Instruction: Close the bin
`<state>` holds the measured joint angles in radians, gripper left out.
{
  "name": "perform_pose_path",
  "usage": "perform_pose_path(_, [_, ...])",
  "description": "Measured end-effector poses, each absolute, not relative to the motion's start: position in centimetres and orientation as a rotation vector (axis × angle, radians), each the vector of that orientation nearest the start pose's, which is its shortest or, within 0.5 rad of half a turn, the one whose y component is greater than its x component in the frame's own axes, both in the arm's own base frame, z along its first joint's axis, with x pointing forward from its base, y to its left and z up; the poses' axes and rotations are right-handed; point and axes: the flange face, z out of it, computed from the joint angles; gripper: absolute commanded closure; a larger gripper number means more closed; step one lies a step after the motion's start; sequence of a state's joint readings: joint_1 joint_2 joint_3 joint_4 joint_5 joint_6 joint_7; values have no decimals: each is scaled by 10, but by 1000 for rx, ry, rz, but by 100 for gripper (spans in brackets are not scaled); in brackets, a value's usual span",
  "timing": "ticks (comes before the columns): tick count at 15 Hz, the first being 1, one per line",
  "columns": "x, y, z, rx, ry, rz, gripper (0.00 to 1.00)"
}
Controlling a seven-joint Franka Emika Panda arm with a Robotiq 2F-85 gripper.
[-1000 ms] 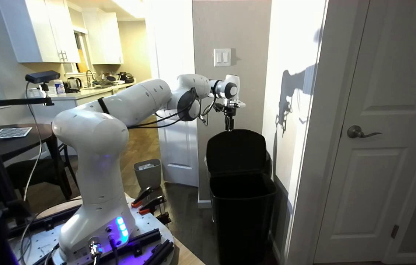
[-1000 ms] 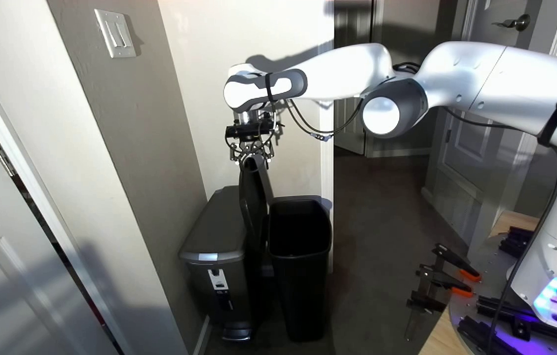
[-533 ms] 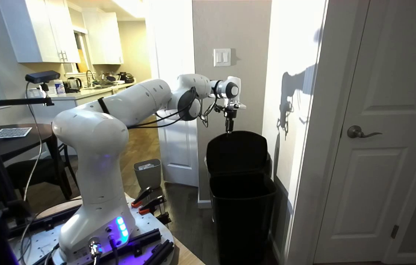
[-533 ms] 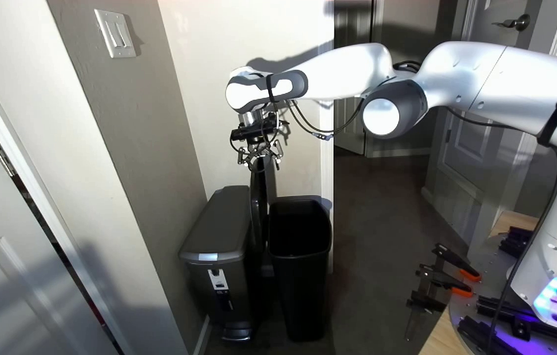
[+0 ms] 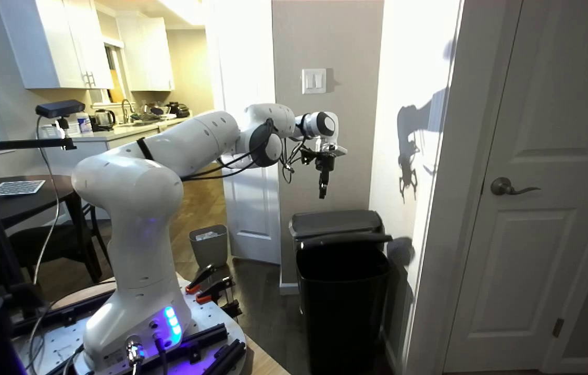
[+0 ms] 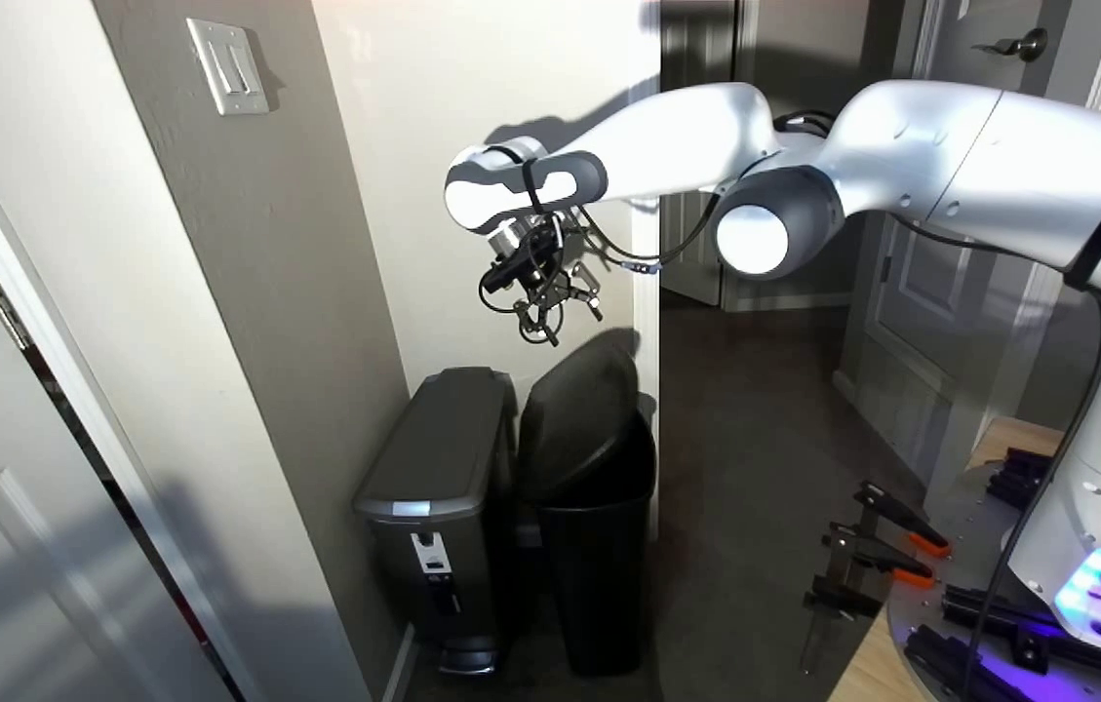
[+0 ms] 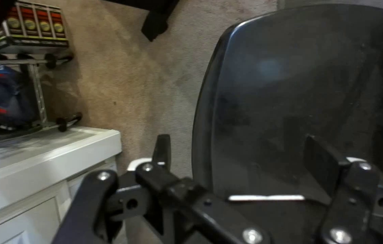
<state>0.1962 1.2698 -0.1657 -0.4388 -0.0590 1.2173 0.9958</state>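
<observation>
The bin (image 5: 343, 317) is tall and black; it also shows in an exterior view (image 6: 597, 595). Its black lid (image 6: 581, 419) slants partway down over the mouth, and part of the dark opening still shows. The lid also appears edge-on in an exterior view (image 5: 346, 238) and large in the wrist view (image 7: 289, 88). My gripper (image 6: 574, 329) hangs tilted above the lid, apart from it, and it also shows in an exterior view (image 5: 322, 194). In the wrist view my gripper (image 7: 238, 144) has its fingers wide apart with nothing held between them.
A dark pedal bin (image 6: 428, 444) with a shut lid stands close beside the bin; it shows behind it too (image 5: 338, 223). Walls stand close around the bins. Clamps (image 6: 877, 546) stick out from the robot's table. A small grey wastebasket (image 5: 209, 247) stands on the floor.
The lid has swung from upright to slanting over the bin's mouth. My gripper has tilted toward the robot's side and its fingers now stand clear of the lid.
</observation>
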Motion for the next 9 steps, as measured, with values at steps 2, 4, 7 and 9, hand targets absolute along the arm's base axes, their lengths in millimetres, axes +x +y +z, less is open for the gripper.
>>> perform_pose_path(2, [731, 86, 254, -3264, 1605, 572, 0])
perform_pose_path(4, [724, 90, 261, -3315, 1640, 605, 0])
perform_pose_path(7, [723, 99, 265, -3340, 1575, 609, 0])
perform_pose_path(9, [723, 99, 265, -3341, 1571, 611, 0])
